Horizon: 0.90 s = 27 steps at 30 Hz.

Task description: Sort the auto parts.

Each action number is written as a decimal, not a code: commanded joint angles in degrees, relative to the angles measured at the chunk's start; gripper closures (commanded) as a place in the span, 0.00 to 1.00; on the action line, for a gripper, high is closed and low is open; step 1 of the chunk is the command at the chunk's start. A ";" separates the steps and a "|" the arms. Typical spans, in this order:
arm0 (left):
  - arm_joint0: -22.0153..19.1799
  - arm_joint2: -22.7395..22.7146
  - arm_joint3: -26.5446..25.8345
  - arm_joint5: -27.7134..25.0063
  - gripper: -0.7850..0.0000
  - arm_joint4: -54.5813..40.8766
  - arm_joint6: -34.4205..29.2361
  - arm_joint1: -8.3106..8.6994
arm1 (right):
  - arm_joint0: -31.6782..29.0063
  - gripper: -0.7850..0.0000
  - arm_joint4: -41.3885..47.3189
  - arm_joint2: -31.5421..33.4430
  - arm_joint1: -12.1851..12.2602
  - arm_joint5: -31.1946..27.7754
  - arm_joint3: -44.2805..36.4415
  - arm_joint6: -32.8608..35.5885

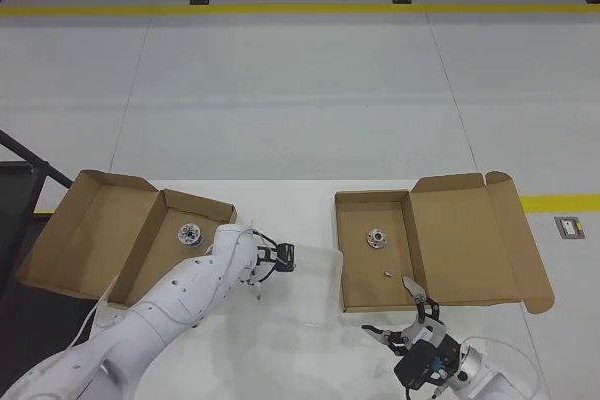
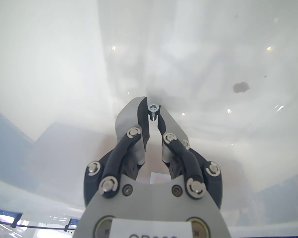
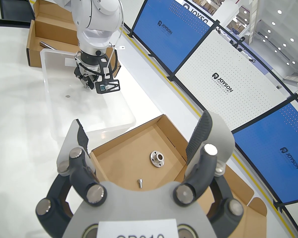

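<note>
The left gripper [image 2: 153, 118] is sitting inside the clear bin [image 1: 325, 300] at the middle of the tabletop [image 1: 300, 370], its jaws clenching a small bolt [image 2: 153, 110]. A small dark piece [image 2: 241, 87] is lying apart from it on the bin floor. The right gripper [image 3: 142, 121] is hovering, jaws released wide, at the near edge of the right cardboard box [image 3: 119, 159], which is holding a flange [image 3: 157, 158] and a second bolt [image 3: 140, 183], lying apart.

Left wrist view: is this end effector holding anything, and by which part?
Yes. The left end effector pinches a small screw by its head, the shank pointing back toward the wrist.
</note>
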 commanded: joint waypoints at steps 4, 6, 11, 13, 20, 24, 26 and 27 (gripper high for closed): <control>2.06 -2.85 -8.08 -0.47 1.00 1.28 1.30 2.23 | 0.00 0.00 0.00 0.00 0.00 0.00 0.00 0.00; 3.61 -4.57 -12.39 -0.46 1.00 1.98 0.71 3.66 | 0.00 0.00 0.00 0.00 0.00 0.00 0.00 0.00; 9.05 -11.16 -24.16 0.83 1.00 2.61 -0.45 7.77 | 0.00 0.00 0.00 0.00 0.00 0.00 0.00 0.00; 11.75 -15.01 -28.76 0.82 1.00 2.10 1.11 9.59 | 0.00 0.00 0.00 0.00 0.00 0.00 0.00 0.00; 20.45 -28.57 -37.75 0.64 1.00 -0.54 13.81 14.25 | 0.00 0.00 0.00 0.00 0.00 0.00 0.00 0.00; 23.93 -33.33 -39.11 -1.14 1.00 -1.99 25.29 15.43 | 0.00 0.00 0.00 0.00 0.00 0.00 0.00 0.00; 24.81 -35.02 -38.57 -2.27 1.00 -2.97 29.48 15.76 | 0.00 0.00 0.00 0.00 0.00 0.00 0.00 0.00; 25.08 -35.46 -38.21 -3.12 1.00 -3.77 31.31 15.83 | 0.00 0.00 0.00 0.00 0.00 0.00 0.00 0.00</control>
